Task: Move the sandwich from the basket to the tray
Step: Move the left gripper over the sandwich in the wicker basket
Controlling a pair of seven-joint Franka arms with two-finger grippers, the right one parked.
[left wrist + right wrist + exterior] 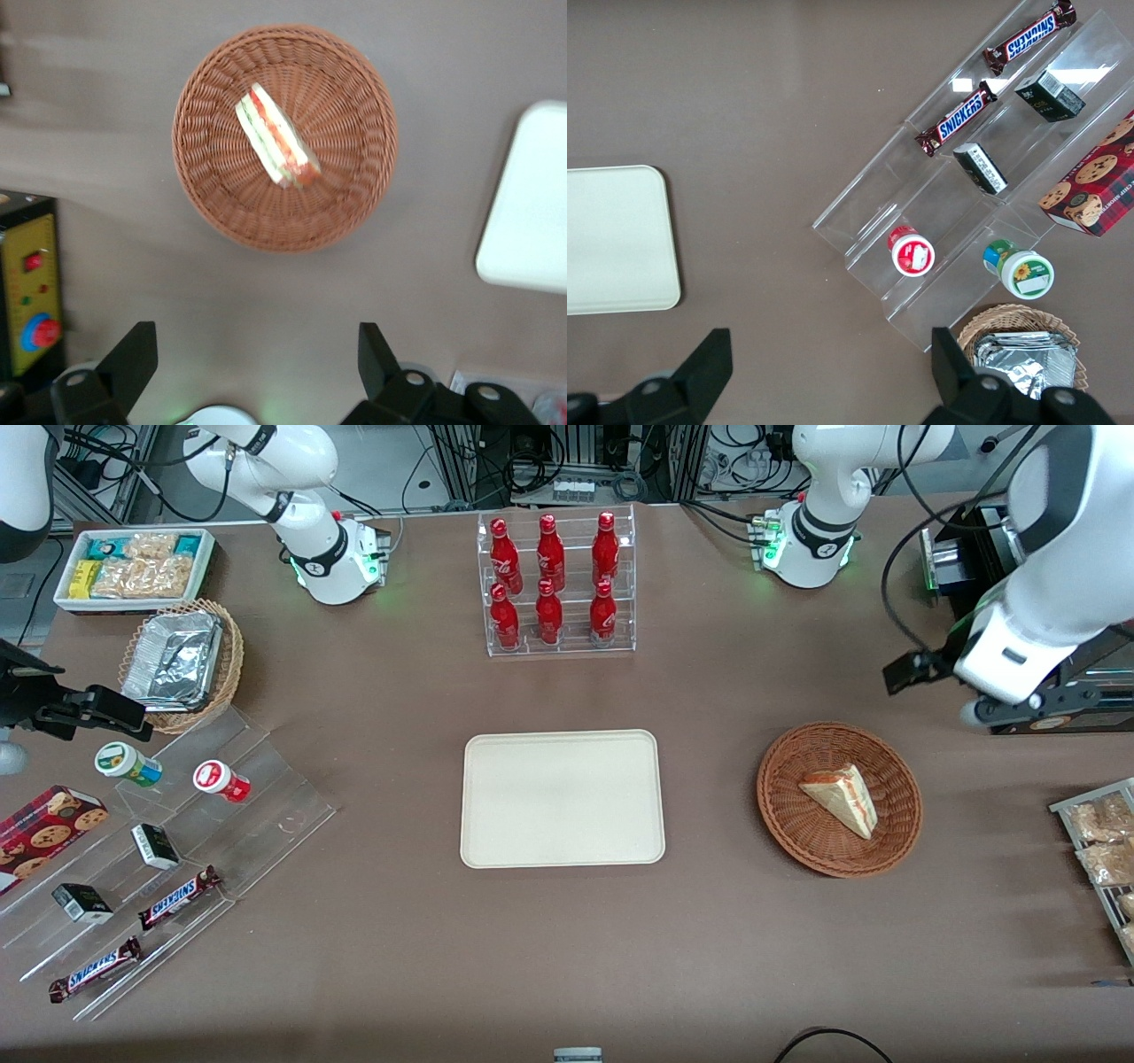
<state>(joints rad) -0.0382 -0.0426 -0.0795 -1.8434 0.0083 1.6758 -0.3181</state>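
Right, the sandwich (pixel 843 797) lies in the basket (pixel 788 815), untouched, with the tray (pixel 562 798) empty beside it toward the table's middle. The gripper (pixel 257 372) hangs high above the table near the basket, jaws spread wide and holding nothing. Risk as I see it: the wedge is soft, so a hard squeeze could crush the bread or push out the filling, and fingers coming down off-centre could catch the woven wall and drag or tip the basket. Closing along the long axis instead of across it would likely let it slip. The long axis runs diagonally in the front view, from the blunt end near the basket's centre to the narrow tip, which is nearer the front camera and points away from the tray.
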